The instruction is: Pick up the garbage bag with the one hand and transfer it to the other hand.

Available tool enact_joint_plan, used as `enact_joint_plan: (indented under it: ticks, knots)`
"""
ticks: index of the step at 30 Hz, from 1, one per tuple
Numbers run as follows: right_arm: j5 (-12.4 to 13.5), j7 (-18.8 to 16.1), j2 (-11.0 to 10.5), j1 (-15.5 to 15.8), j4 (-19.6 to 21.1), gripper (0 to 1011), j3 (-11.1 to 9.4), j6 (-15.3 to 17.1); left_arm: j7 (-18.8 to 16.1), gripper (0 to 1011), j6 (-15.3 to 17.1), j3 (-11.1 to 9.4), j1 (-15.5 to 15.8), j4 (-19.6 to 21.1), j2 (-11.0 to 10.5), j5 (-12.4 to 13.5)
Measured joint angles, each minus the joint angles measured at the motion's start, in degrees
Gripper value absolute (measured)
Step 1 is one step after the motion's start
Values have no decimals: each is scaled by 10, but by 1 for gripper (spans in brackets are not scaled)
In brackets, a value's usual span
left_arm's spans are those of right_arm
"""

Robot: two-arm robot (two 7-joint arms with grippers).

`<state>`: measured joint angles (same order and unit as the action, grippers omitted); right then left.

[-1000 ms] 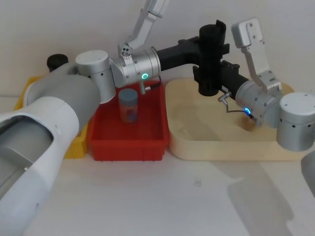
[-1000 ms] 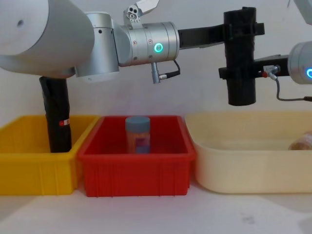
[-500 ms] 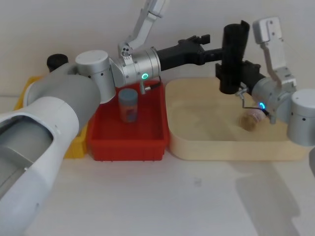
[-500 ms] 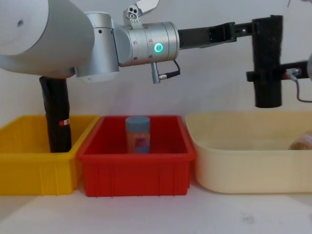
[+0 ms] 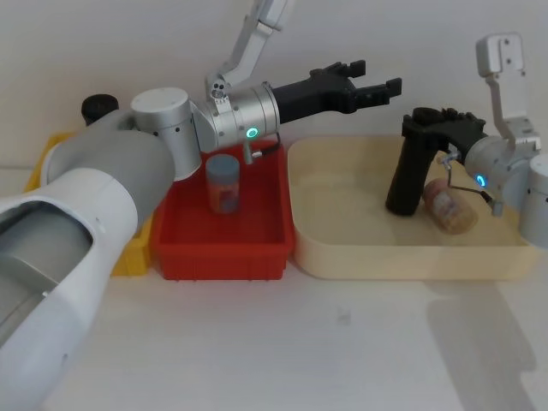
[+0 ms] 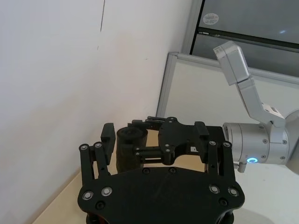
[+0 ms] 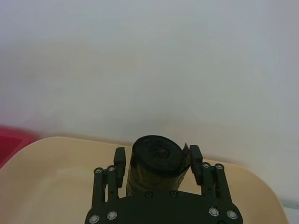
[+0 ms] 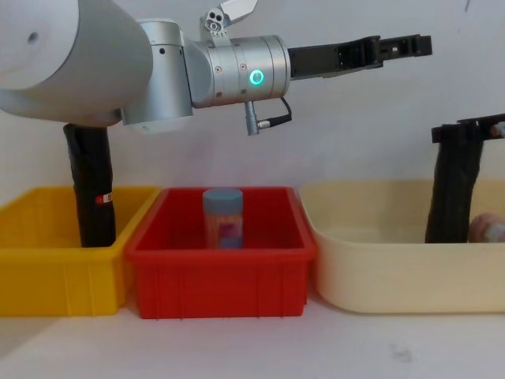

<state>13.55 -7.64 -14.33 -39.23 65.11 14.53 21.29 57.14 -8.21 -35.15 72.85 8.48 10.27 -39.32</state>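
Note:
The garbage bag point(image 5: 409, 175) is a black crinkled roll, tilted, with its lower end down inside the cream tray point(image 5: 342, 257). My right gripper point(image 5: 438, 122), whose wrist ring glows blue, is open around the roll's upper part. From the side the garbage bag point(image 8: 451, 197) rises above the tray wall under the right gripper point(image 8: 473, 126). The right wrist view shows the garbage bag point(image 7: 158, 163) loose between both fingers. My left gripper point(image 5: 370, 86), with the green ring, hangs open and empty above the tray's back left, apart from the bag; it also appears as the left gripper point(image 8: 406, 45).
A red bin point(image 5: 223, 248) holds a blue-lidded jar point(image 5: 224, 184). The yellow bin point(image 8: 47, 260) at far left holds another black roll point(image 8: 93, 189) with a red-and-white tag. A small jar point(image 5: 449, 208) lies in the cream tray beside the bag.
The left gripper let go of the bag and stayed in place. The right gripper carried the bag rightward and down into the cream tray, tilting it.

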Motion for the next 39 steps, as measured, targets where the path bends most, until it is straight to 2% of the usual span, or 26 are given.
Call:
enact_joint_plan:
  ticks: [8,39]
  knots:
    - [2,4,0,-5,-13,1000,-8,2,0,1001,0,0,0,0,0,0]
    - [4,8,1,-9,-26,1001,-16,3,0,1001,0,0,0,0,0,0]
